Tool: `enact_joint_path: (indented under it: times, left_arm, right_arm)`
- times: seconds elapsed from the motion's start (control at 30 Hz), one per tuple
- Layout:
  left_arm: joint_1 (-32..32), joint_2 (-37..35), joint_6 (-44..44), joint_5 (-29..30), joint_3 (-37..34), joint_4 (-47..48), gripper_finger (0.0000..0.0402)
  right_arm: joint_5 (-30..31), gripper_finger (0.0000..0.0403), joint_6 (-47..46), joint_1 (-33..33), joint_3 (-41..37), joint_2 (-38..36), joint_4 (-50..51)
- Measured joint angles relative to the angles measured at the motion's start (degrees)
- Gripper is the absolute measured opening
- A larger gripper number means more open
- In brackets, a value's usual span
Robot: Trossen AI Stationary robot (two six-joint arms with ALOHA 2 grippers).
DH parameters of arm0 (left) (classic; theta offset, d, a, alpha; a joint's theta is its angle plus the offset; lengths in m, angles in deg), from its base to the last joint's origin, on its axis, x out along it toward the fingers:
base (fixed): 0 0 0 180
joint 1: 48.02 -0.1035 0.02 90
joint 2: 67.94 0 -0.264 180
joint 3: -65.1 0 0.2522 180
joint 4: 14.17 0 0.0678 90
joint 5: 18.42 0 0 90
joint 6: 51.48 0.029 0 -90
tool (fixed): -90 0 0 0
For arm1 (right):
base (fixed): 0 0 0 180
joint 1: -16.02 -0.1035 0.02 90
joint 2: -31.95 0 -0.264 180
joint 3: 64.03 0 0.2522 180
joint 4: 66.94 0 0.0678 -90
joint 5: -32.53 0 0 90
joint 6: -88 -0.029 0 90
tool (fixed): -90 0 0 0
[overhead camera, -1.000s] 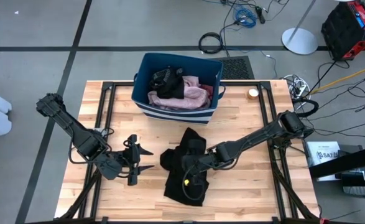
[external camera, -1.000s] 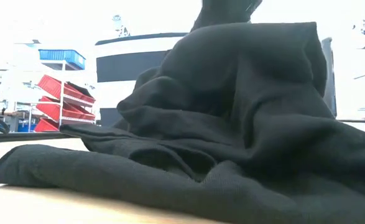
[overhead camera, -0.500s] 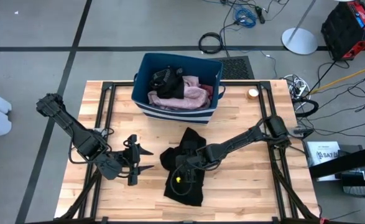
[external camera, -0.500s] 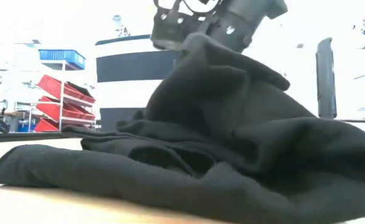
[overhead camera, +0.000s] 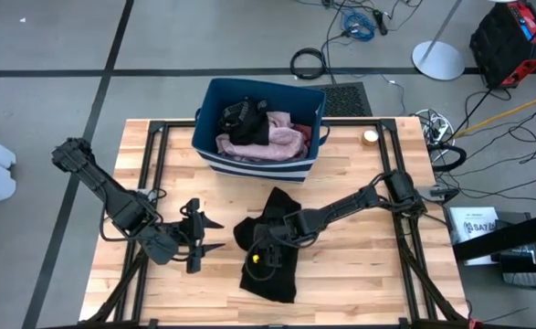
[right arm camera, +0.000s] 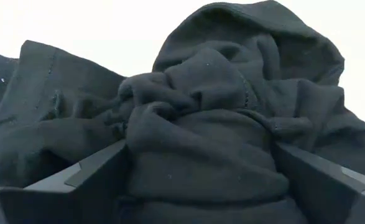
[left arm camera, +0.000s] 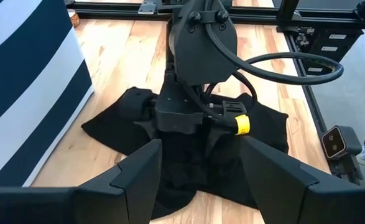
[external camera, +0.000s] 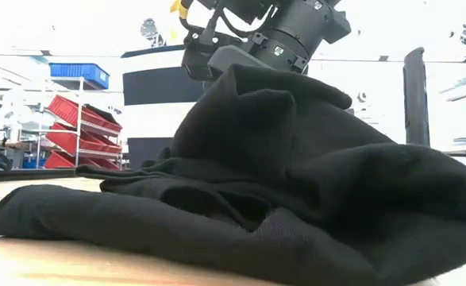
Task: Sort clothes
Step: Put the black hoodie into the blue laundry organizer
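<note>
A black garment point(overhead camera: 272, 239) lies crumpled on the wooden table, in front of a dark blue striped bin point(overhead camera: 258, 164). The bin holds pink cloth point(overhead camera: 277, 139) and black cloth point(overhead camera: 243, 114). My right gripper point(overhead camera: 266, 252) is down on the garment's middle and open. Its fingers stand on either side of a bunched fold point(right arm camera: 201, 124). In the low view the right gripper point(external camera: 240, 48) shows over the garment's point(external camera: 296, 183) peak. My left gripper point(overhead camera: 220, 234) hovers open left of the garment, pointing at it and touching nothing. My right gripper comes at the garment from above, slanting down, with open fingers point(right arm camera: 95, 171) sunk into the heap. A bunched fold of several layers point(right arm camera: 201, 143) sits between them. The garment rests on the table. Whether the fingers press the fold, I cannot tell.
A small round roll point(overhead camera: 370, 137) lies at the table's far right. Black frame rails point(overhead camera: 158, 164) run along the table's sides. Bare wood point(overhead camera: 368, 274) shows near the front edge on both sides of the garment. Cables and stands lie on the floor beyond.
My right gripper has come down onto the black garment and shifted a little toward the table's left, tipping steeper. The garment's raised peak has sunk lower and the heap has slumped, while its near edge has stayed on the table.
</note>
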Motion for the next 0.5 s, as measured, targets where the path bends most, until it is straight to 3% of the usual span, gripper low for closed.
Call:
enact_joint_path:
  times: [0.2, 0.43, 0.5]
  left_arm:
    - [0.0, 0.0, 0.0, 0.0, 0.0, -0.1, 0.0228]
    - [0.0, 0.0, -1.4, 0.0, 0.0, -0.1, 0.0228]
    - [0.2, 0.0, -1.4, 0.0, 0.0, -0.1, 0.0228]
  right_arm:
    - [-0.1, 0.0278, -1.7, -0.6, 0.0, 0.0, 0.6]
    - [-2.5, 0.0108, -1.9, -0.7, 0.0, 0.0, 0.4]
    - [-2.7, 0.0107, -1.7, -0.8, 0.0, -0.1, 0.2]
